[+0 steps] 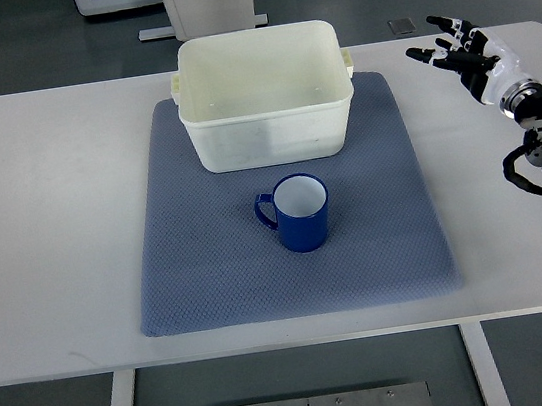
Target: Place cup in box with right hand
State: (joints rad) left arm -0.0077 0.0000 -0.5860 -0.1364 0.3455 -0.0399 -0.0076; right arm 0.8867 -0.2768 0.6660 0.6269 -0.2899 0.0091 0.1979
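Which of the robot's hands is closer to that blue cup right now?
The right. The right hand hovers with its fingers spread over the table's far right, well away from the blue cup on the mat. The left hand is out of view.

Cup (pixel 296 216): deep blue outside, white inside. Box (pixel 264 94): cream/off-white plastic, plain. Mat (pixel 199 264): dusty blue-grey w/ fine dotted weave texture. Table (pixel 42 225): plain white top, white legs. Right hand (pixel 465 51): black fingers w/ white shell panels, silver wrist ring, black cabling. Floor: dark grey.
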